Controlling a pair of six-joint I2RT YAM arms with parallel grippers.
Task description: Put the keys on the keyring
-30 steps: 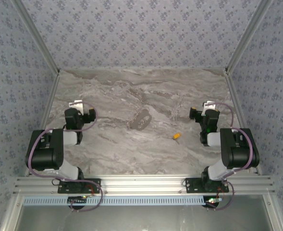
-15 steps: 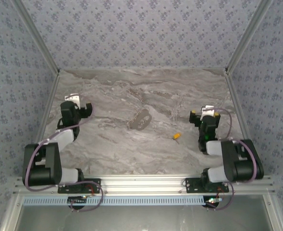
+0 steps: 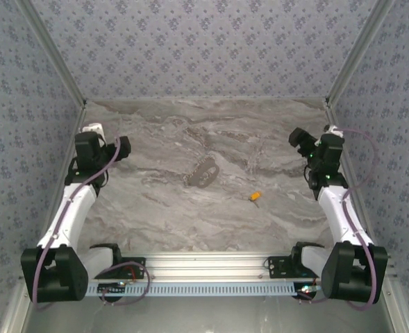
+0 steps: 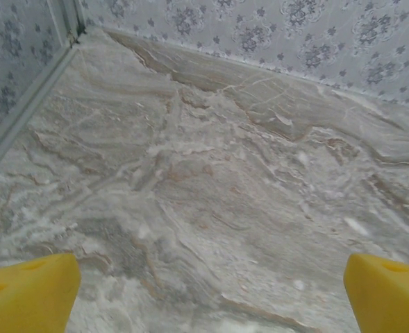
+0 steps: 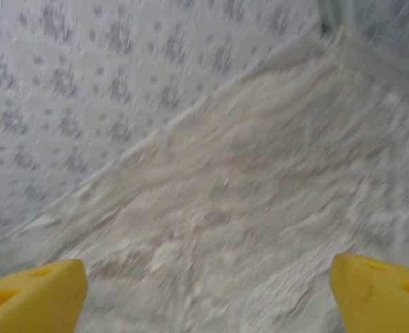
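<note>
Currently left gripper [image 4: 207, 291] spread wide, empty, over bare desk [image 3: 155, 215] far-left; right gripper [image 5: 205, 290] same, wide apart and empty, by far-right corner. Mid-desk lies keyring [image 3: 203, 172], well apart from both; key [image 3: 255, 197] near it to the right, closer to the bases, not touching.

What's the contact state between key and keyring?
Apart. The top external view shows a plain strip of bare marble table between the key and the keyring; the key lies nearer the arms, to the right.
</note>
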